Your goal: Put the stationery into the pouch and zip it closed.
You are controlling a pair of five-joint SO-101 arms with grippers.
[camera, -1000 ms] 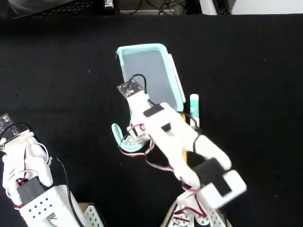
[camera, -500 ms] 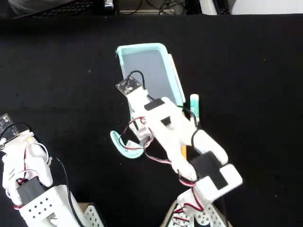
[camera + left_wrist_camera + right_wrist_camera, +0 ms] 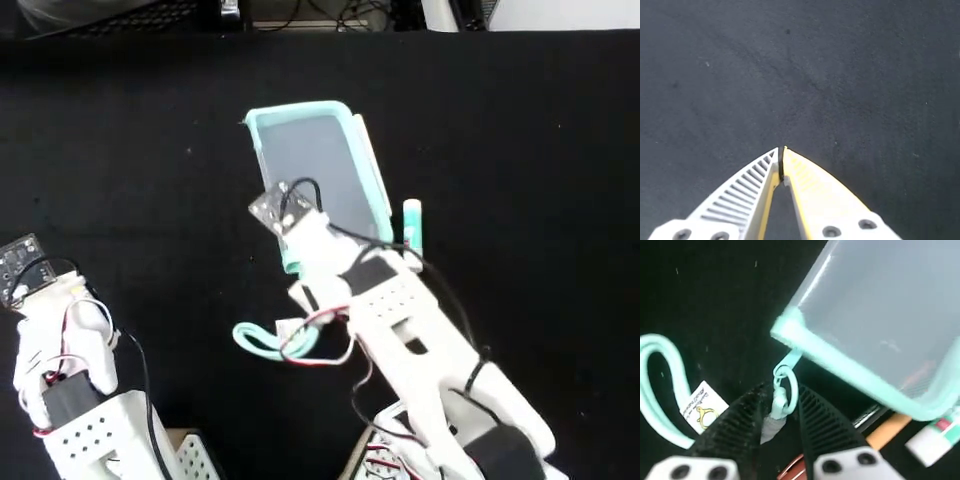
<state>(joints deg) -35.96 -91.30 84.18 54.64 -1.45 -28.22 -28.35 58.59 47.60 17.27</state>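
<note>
The right hand (image 3: 783,395) sits at the near corner of the pouch (image 3: 880,315), its two ribbed fingers (image 3: 822,422) closed in on the small teal pull ring (image 3: 785,382) that hangs off that corner. From here it looks clamped on the ring, though I can't be sure how firmly the pads bite. A teal wrist strap (image 3: 660,385) with a little paper tag (image 3: 700,407) trails away from the same ring and lies looped on the table (image 3: 520,120).

The pouch lies flat, teal-edged and see-through, running away from the arm. A white-and-teal stick (image 3: 935,437) and an orange pencil-like piece (image 3: 890,427) lie just beside its long edge, and seem to be outside it, so I'd say the filling is not done.

For the pull itself, I'd want the hand to keep low and draw along the line of the zip, not upward. The pouch is light and will likely slide or fold on the cloth if tugged at an angle. A slow, straight draw would help, and the strap should be kept out from under the fingers.

The left hand (image 3: 781,152) hangs over bare table at the near left, well apart, fingertips together and holding nothing. It could pin the pouch's far end.

The table is covered in matt black cloth. Past its far edge run some dark cables (image 3: 300,12).
</note>
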